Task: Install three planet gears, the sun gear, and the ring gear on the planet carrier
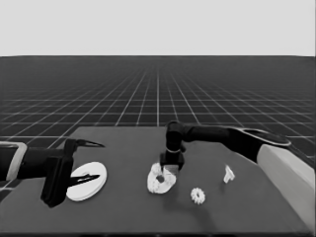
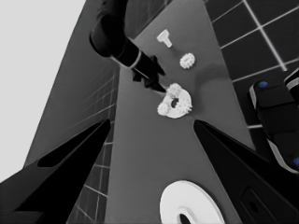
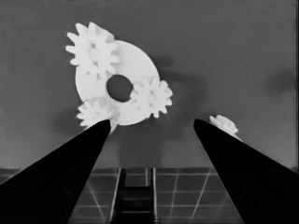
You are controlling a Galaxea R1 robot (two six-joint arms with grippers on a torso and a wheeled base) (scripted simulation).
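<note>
Where gear (image 1: 198, 195) lies, thin white piece (image 1: 228, 174) nearby

No readable text, labels, brands, numbers or signs on anything.

White gears (image 3: 150, 96), white round parts (image 1: 88, 180); dark table (image 1: 123, 207); black jaws; pale-lined floor grid (image 1: 158, 98).
</note>
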